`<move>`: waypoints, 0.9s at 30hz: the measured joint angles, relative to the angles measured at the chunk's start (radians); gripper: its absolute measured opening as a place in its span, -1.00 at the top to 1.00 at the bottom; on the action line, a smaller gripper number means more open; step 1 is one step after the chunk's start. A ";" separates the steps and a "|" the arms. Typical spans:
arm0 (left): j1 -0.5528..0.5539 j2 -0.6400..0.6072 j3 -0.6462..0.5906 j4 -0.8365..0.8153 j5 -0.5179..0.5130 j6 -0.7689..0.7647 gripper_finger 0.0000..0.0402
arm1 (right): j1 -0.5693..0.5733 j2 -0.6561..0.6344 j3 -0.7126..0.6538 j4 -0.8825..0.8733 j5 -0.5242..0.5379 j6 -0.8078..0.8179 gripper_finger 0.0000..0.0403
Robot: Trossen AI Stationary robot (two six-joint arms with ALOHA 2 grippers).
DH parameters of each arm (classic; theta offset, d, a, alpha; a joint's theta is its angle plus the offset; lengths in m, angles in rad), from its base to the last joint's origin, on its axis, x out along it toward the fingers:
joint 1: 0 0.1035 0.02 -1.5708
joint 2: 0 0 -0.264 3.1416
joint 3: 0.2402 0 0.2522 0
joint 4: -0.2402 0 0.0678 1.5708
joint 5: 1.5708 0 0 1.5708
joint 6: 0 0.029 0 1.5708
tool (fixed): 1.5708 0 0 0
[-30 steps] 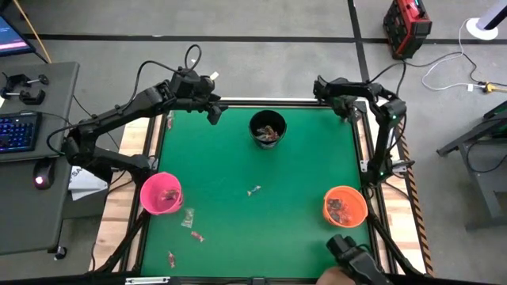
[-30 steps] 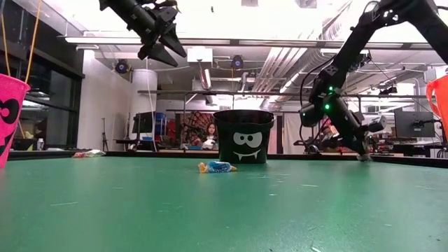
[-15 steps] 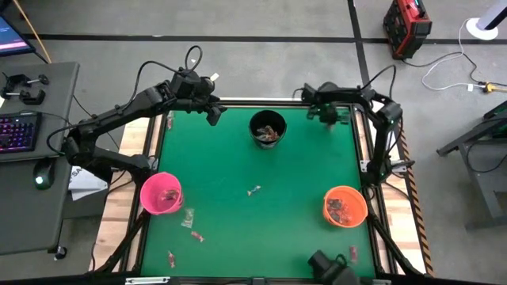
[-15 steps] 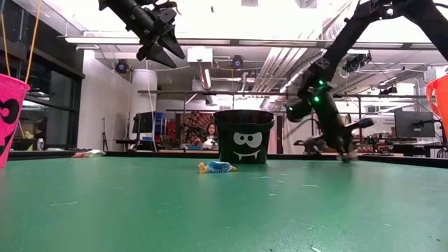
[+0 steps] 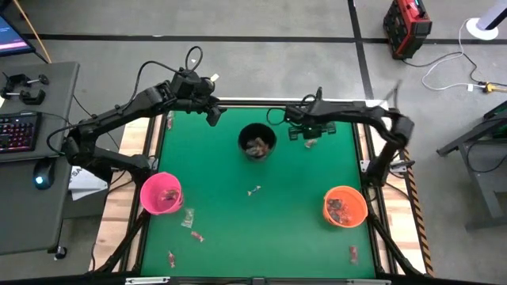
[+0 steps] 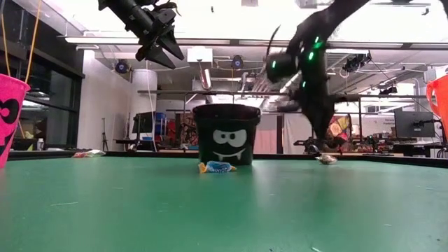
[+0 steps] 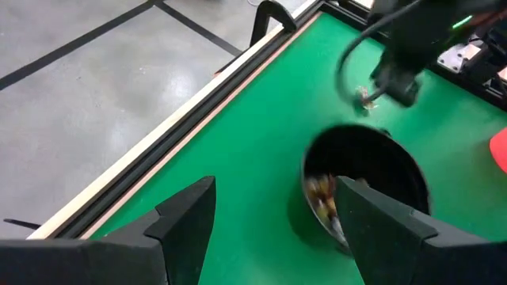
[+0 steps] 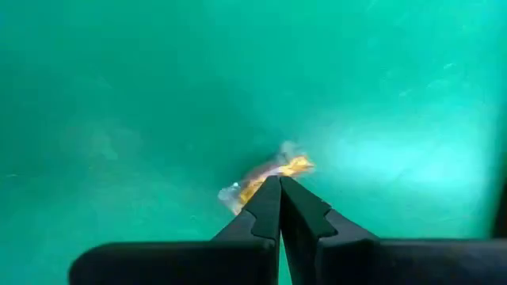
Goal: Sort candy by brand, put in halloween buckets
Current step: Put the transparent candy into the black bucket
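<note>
My right gripper [image 8: 279, 184] is shut and low over the table just right of the black bucket [image 5: 242, 141], pointing down at a yellowish candy [image 8: 265, 176], which lies on the green mat [image 6: 325, 159]. My left gripper [image 5: 214, 116] hangs open, high above the far left corner, with the black bucket [image 7: 310, 162] ahead of it. That bucket holds candy, as do the pink bucket [image 5: 150, 184] and the orange bucket [image 5: 328, 198]. A blue-and-yellow candy [image 6: 216, 166] lies in front of the black bucket. My right gripper's shut fingertips [image 8: 269, 194] stand over the yellowish candy's middle [image 8: 255, 184], coming slanting from above. I cannot tell whether they touch it. The candy lies flat on the mat.
Loose candies lie mid-table [image 5: 253, 191], near the pink bucket [image 5: 188, 218], [image 5: 196, 236], and at the near edge [image 5: 171, 258], [image 5: 352, 253]. The table's raised frame [image 5: 238, 101] runs close behind both grippers. Open mat lies between the three buckets.
My right gripper has swept low from the far right corner toward the table's left, reaching the black bucket's right side. The black bucket has slid toward the left and near edges. A person's hand at the near right edge has withdrawn; a candy lies there now.
</note>
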 joint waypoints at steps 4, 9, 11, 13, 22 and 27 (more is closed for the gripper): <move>0.000 0.000 0.000 0.000 0.000 0.000 -0.23 | 0.018 -0.150 0.000 -0.056 0.067 -0.074 1.00; 0.000 0.000 0.000 0.000 -0.031 -0.014 -0.23 | 0.001 -0.324 0.000 -0.129 0.127 -0.070 1.00; 0.000 0.000 0.000 0.000 -0.031 -0.039 -0.23 | -0.009 -0.380 0.000 -0.131 0.110 -0.101 1.00; -0.001 0.000 0.000 -0.003 -0.020 -0.055 -0.23 | -0.019 -0.417 0.000 -0.128 0.072 -0.149 1.00; -0.047 0.000 0.000 -0.010 0.021 -0.145 -0.23 | -0.077 -0.428 -0.079 -0.023 -0.192 -0.287 0.74; -0.074 0.000 0.000 -0.024 0.019 -0.214 -0.23 | -0.116 -0.428 -0.296 0.220 -0.299 -0.151 0.32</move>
